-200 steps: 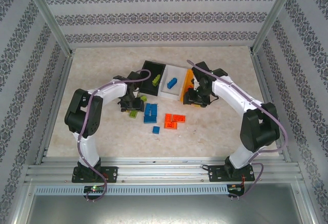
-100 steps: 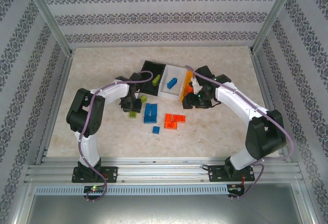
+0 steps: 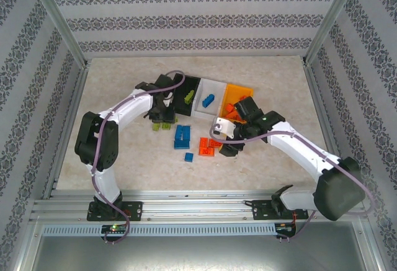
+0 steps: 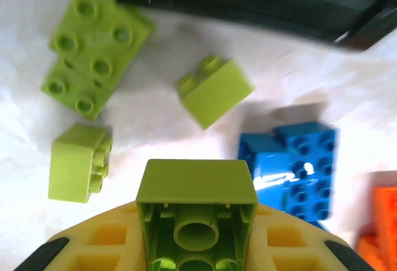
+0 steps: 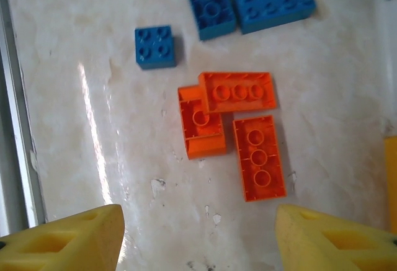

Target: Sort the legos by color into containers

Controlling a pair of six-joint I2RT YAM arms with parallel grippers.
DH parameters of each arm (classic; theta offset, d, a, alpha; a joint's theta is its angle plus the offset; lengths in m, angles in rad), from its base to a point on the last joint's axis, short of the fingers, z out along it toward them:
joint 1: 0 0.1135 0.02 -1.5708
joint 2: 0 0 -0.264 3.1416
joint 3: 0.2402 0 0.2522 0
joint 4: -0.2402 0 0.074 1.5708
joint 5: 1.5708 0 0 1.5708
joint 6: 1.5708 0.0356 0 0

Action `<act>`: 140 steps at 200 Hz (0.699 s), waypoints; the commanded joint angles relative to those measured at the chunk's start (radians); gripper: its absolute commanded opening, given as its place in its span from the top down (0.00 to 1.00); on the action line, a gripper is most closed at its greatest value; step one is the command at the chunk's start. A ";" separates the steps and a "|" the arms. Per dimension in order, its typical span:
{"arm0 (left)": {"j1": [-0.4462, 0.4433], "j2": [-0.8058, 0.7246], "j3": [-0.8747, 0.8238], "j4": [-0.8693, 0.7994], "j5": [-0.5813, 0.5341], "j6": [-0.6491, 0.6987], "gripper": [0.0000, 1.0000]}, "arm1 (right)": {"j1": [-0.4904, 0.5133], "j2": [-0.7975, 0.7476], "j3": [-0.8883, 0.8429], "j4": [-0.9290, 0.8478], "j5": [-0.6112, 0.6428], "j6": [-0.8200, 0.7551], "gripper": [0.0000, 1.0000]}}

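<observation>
Left wrist view: left claw (image 4: 196, 255) pinching a lime brick (image 4: 196, 187), probably just off the tabletop (image 4: 155, 106), likely bound for the black bin (image 3: 192, 82) nearby. Right claw (image 5: 201, 240) hangs spread over three orange bricks (image 5: 239, 91), apparently choosing one to pick.

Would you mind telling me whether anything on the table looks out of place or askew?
Nothing looks spilled or damaged. The three orange bricks below the right end effector lie underside up, showing hollow tubes instead of studs, unlike the small blue brick nearby, which sits studs up.
</observation>
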 commanded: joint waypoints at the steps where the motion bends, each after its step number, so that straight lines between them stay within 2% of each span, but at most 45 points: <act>1: 0.018 0.038 0.118 -0.070 0.006 0.034 0.76 | 0.000 0.052 -0.020 0.007 -0.001 -0.188 0.34; 72: 0.063 0.347 0.590 -0.151 -0.016 0.047 0.75 | 0.009 0.166 -0.039 0.092 0.042 -0.265 0.35; 104: 0.066 0.483 0.737 -0.166 -0.010 0.039 0.74 | 0.006 0.229 0.007 0.051 0.054 -0.293 0.35; 140: 0.066 0.553 0.797 -0.146 0.052 0.021 0.61 | 0.001 0.264 0.028 0.034 0.081 -0.321 0.35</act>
